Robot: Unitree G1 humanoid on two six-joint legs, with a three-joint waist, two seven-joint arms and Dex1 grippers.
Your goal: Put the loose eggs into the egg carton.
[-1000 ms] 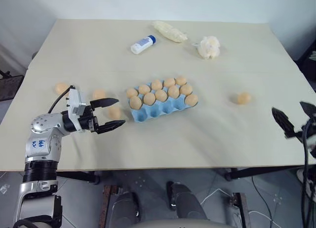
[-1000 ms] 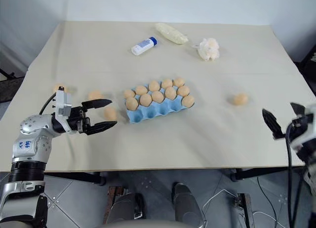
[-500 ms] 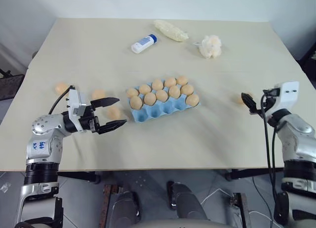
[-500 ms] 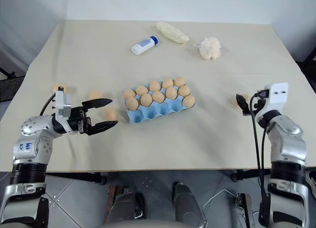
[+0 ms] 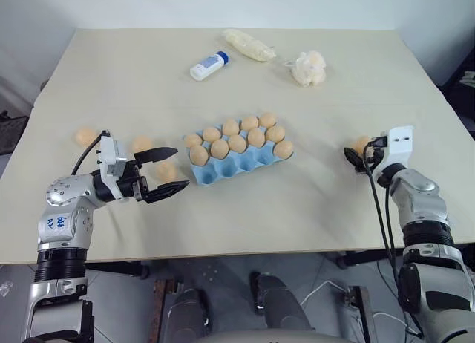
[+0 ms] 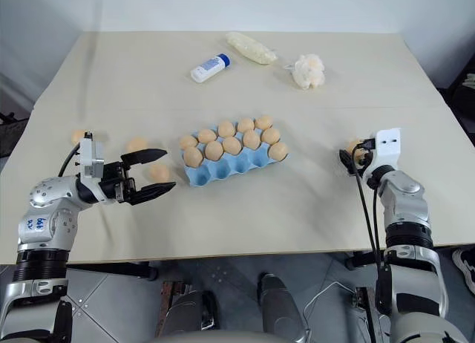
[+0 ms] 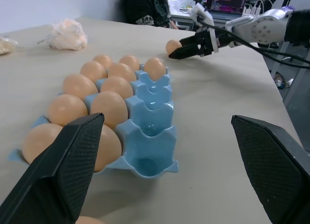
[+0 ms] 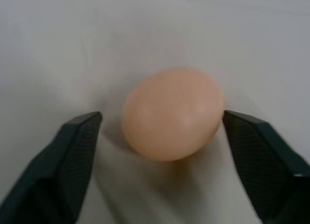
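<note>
We see the egg carton (image 5: 239,151) near the middle of the desk (image 5: 334,209), with eleven eggs filling most cups and four cups along its front row bare. Our right end effector (image 8: 162,132) sits at the desk's right side with a loose egg (image 8: 172,120) between its fingers; one finger looks about touching the shell, the other stands a little off, so it is not yet clenched. Our left end effector (image 5: 165,171) hovers released, fingers spread wide, just left of the carton. Three more loose eggs lie there: one (image 5: 166,171) below those fingers, one (image 5: 141,144) nearby, one (image 5: 84,136) further left.
</note>
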